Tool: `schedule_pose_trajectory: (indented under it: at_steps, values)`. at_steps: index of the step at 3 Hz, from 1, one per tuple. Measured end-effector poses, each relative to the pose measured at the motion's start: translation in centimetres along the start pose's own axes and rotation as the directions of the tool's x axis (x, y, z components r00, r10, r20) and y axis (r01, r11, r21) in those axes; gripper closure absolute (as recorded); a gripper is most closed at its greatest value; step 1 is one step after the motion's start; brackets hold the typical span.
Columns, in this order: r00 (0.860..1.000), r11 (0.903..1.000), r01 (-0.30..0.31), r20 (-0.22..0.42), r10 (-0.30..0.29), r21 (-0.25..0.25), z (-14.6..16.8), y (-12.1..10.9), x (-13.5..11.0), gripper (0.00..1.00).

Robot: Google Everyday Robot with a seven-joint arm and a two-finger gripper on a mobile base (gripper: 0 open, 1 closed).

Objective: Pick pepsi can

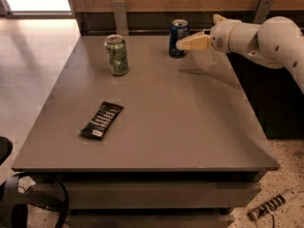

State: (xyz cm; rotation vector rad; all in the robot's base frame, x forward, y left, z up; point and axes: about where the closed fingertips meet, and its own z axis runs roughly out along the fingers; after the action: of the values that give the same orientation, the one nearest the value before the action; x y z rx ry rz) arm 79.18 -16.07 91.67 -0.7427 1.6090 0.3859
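The pepsi can is dark blue with a silver top and stands upright at the far edge of the grey table, right of centre. My gripper comes in from the right on a white arm. Its tan fingertips are level with the can and overlap its right side. Whether they touch the can does not show.
A green can stands upright at the far left of the table. A black snack bar wrapper lies flat at the front left. A wooden wall with metal brackets runs behind the table. A dark cabinet stands to the right.
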Motion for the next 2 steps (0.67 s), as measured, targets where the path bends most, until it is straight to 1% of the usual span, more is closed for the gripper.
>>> schedule_pose_trajectory:
  at_steps: [1, 2]
  values:
    - [0.998, 0.9986, -0.042, 0.039, 0.043, -0.032, 2.7, -0.4, 1.0, 0.0]
    - [0.995, 0.9957, -0.069, 0.06, 0.073, -0.062, 4.4, -0.3, 1.2, 0.0]
